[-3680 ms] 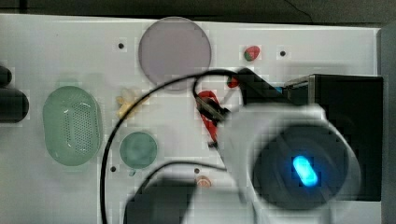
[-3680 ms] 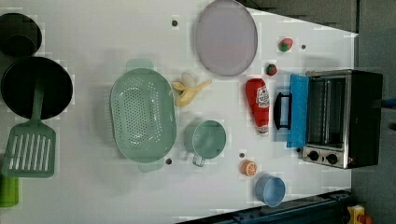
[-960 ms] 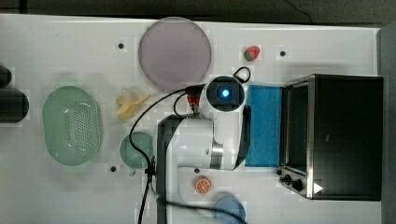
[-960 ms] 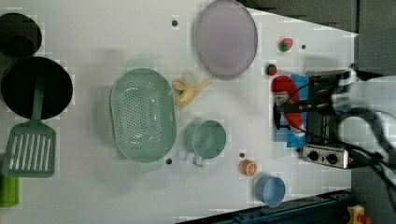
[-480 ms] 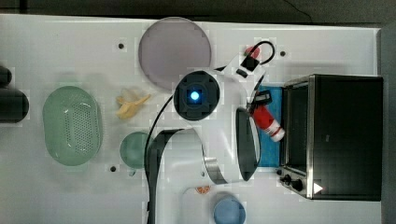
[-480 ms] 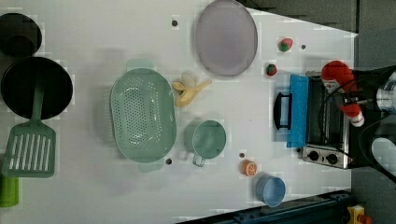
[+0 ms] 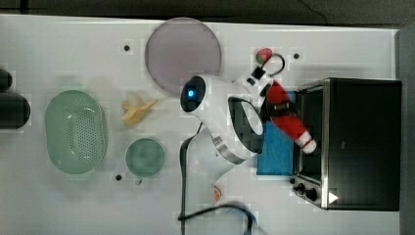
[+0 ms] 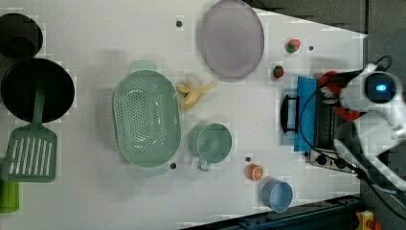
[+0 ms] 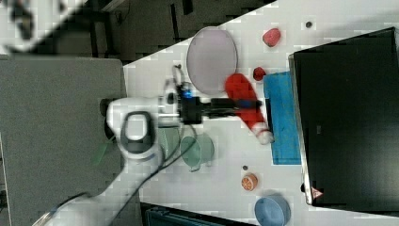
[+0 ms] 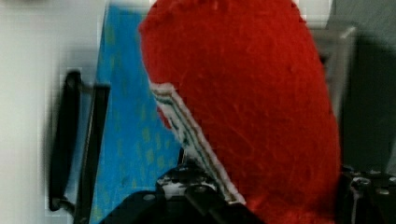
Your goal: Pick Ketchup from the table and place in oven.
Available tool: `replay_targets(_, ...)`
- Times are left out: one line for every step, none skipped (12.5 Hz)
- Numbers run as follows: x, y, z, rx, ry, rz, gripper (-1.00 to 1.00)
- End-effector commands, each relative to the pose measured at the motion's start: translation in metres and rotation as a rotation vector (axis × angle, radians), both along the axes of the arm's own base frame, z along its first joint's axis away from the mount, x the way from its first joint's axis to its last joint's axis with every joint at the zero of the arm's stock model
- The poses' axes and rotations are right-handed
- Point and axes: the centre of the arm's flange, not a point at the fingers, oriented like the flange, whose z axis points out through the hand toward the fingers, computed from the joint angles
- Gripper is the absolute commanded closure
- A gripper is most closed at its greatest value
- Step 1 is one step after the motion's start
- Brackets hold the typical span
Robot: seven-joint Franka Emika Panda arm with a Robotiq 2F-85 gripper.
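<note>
a: where's the ketchup (image 7: pixel 288 116) now?

b: off the worktop (image 7: pixel 73 58), clamped in the pincer (image 9: pixel 235 106). it hangs tilted over the blue inside of the lowered door (image 7: pixel 277 147), white cap aimed at the oven (image 7: pixel 359 142) mouth. in the top view the cap sits right at the steel front frame.

a: so it isn't in yet?

b: not by my reading. most of the body is outside the opening.

a: what could spoil it?

b: the cap looks close to the frame edge. if the arm pushes forward at this slant, i'd expect the cap to catch the frame and twist the bottle in the grip. in the wrist view the jaws hold it near the fat end, so the long nose can swing.

a: and letting go early?

b: then it likely lands on the door and could roll off onto the worktop, toward the strawberry (image 7: pixel 265 55) side or the orange slice (image 8: pixel 255 172).

a: anything else?

b: the cable near the wrist could snag the door.
</note>
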Motion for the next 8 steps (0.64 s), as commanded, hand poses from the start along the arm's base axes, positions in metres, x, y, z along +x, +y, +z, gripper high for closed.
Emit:
replay_targets(-0.005, -0.03, -0.047, -0.109, -0.096, -0.18, -0.2)
replay_targets(-0.005, -0.037, -0.061, -0.132, -0.102, -0.192, -0.2)
replay_targets(-0.004, -0.043, -0.074, -0.155, -0.105, -0.209, -0.2)
replay_targets(-0.003, -0.052, -0.086, -0.178, -0.117, -0.237, -0.2)
replay_targets(-0.001, -0.06, -0.094, -0.201, -0.129, -0.247, -0.2)
replay_targets(0.002, -0.066, -0.101, -0.219, -0.132, -0.236, -0.2)
replay_targets(0.004, -0.071, -0.107, -0.238, -0.125, -0.224, -0.2)
replay_targets(0.006, -0.075, -0.111, -0.251, -0.122, -0.21, -0.2)
